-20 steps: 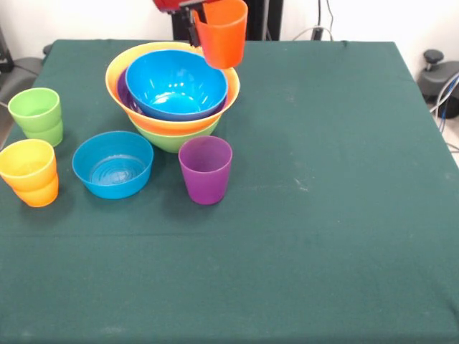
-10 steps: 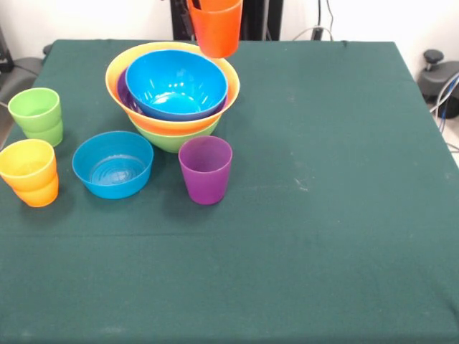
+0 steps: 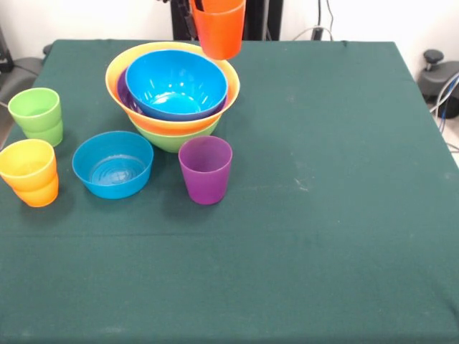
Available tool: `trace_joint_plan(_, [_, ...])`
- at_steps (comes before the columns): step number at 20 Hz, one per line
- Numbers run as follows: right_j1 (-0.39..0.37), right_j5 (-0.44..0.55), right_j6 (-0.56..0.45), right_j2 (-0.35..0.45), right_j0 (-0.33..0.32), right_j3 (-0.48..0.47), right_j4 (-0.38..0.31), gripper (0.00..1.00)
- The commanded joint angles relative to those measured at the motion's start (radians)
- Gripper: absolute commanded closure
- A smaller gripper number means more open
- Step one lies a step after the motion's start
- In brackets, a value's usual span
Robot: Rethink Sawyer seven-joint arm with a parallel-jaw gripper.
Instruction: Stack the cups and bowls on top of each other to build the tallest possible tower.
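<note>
My gripper (image 3: 198, 6) shows only at the top edge, shut on the rim of an orange cup (image 3: 219, 32) that hangs in the air above the far right rim of the tower. The tower has a lime green bowl (image 3: 176, 137) as its base, then the yellow bowl (image 3: 118, 72), a sliver of the purple bowl (image 3: 122, 93) and the big blue bowl (image 3: 176, 82) on top. The smaller blue bowl (image 3: 112, 165) and the purple cup (image 3: 205, 170) stand on the table in front of the tower. No light blue cup shows.
A green cup (image 3: 37, 115) stands at the left edge. In front of it a yellow cup (image 3: 27, 163) stands. The green table cloth (image 3: 323, 215) fills the right half and the near side.
The orange cup has risen with the gripper, and the red arm end has left the picture at the top. Over the last half second it has hardly moved.
</note>
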Motion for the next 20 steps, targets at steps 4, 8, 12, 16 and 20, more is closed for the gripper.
trace_joint_plan(4, [0.09,0.105,-0.362,0.008,0.003,-0.098,-0.089,1.0])
trace_joint_plan(8, [0.094,0.112,-0.372,0.005,0.001,-0.112,-0.092,1.0])
trace_joint_plan(12, [0.103,0.124,-0.384,-0.001,0.006,-0.138,-0.097,1.0])
trace_joint_plan(16, [0.11,0.126,-0.394,-0.003,0.006,-0.151,-0.102,1.0])
trace_joint_plan(20, [0.124,0.13,-0.418,-0.007,0.0,-0.167,-0.107,1.0])
